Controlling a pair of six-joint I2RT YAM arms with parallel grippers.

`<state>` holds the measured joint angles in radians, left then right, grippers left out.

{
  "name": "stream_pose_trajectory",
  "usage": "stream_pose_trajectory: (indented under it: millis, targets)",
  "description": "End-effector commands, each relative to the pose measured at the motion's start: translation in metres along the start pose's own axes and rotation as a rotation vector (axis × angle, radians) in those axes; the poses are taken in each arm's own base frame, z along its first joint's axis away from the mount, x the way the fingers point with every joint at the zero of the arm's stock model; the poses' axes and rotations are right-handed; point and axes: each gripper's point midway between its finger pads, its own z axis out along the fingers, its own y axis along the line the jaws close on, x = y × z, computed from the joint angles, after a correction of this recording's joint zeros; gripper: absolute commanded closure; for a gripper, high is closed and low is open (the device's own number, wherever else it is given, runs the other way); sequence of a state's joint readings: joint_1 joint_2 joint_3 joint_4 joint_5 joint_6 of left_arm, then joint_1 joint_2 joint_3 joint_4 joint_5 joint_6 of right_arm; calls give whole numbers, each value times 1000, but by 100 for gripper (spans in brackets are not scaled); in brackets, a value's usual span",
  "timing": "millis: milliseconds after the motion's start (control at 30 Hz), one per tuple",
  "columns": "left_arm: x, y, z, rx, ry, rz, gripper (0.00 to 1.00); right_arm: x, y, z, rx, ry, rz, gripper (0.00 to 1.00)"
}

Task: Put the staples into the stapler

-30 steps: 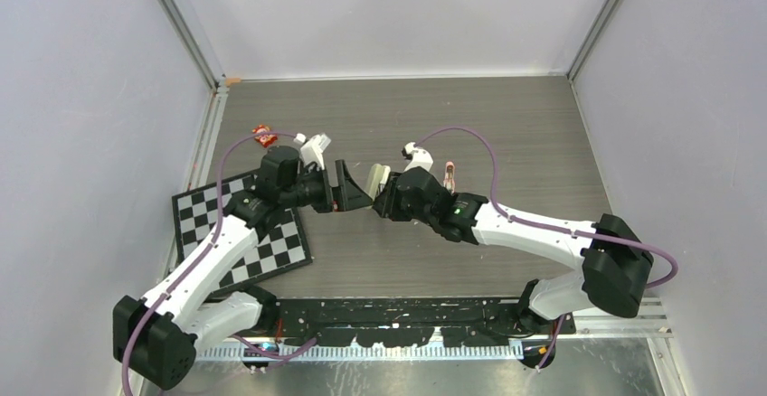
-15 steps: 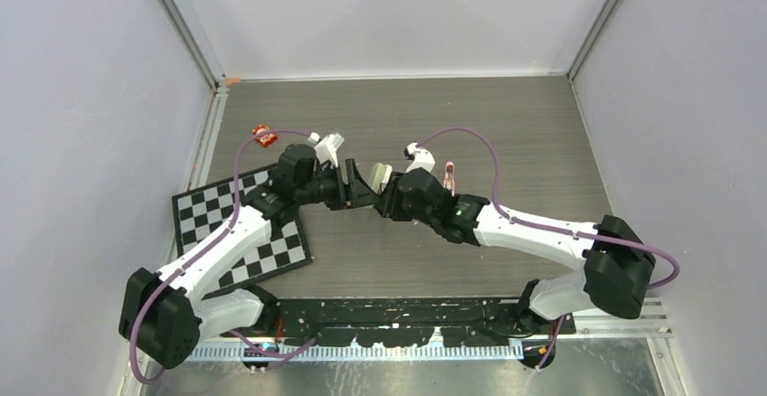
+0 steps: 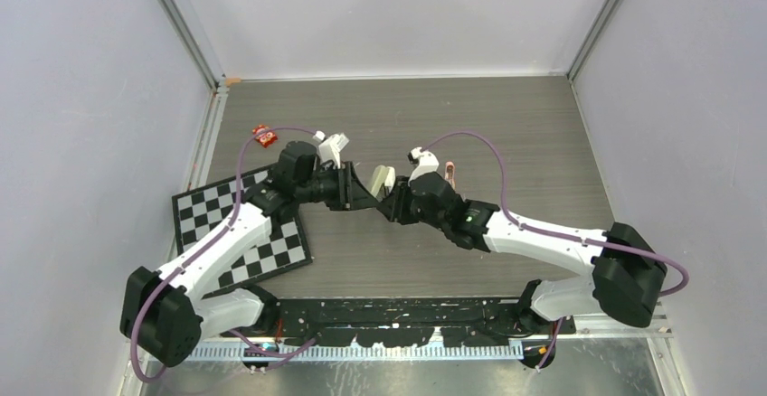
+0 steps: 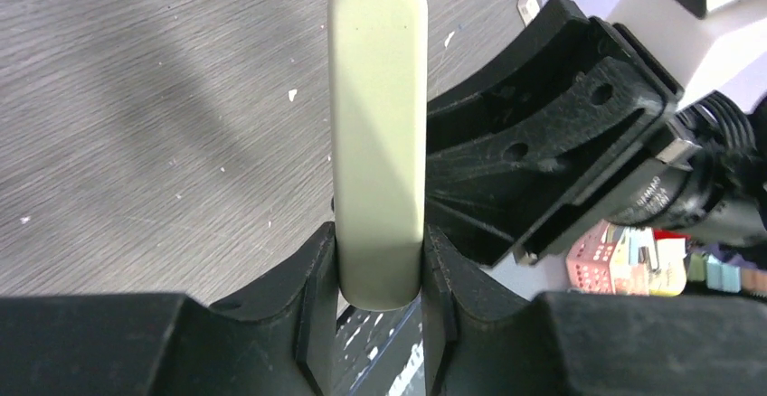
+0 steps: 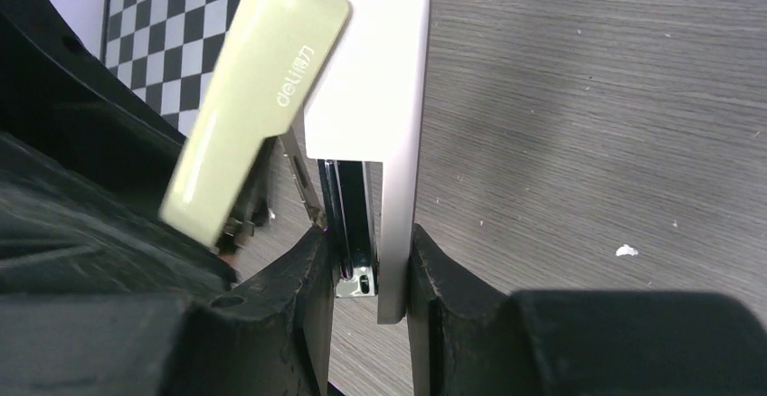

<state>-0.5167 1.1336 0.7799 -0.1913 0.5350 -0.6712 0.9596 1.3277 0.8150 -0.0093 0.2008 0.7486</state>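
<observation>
The black left hand and black right hand are tip to tip above the grey wooden bench. A small pale beige-green stapler sits between them. A little pink thing lies just behind the right hand.

A dark grey wood-grain table is closed in on three sides by plain pale walls, with aluminium posts at the two rear corners; a black-and-white checkerboard lies flat on its left side, under even, soft light.
</observation>
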Motion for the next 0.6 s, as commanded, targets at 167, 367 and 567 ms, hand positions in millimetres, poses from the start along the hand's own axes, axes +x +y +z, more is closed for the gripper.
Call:
stream_pose_trajectory:
  millis: [167,367,567]
  targets:
    - [-10,4,-66,-110,95,175,100,8,-11,-36,-151,11,-368,100]
    - [-18,5,-73,-141,90,205,100,56,-9,-48,-309,184,-489,99]
    - [-35,9,-73,-192,42,225,100,68,-9,-53,-343,223,-509,100]
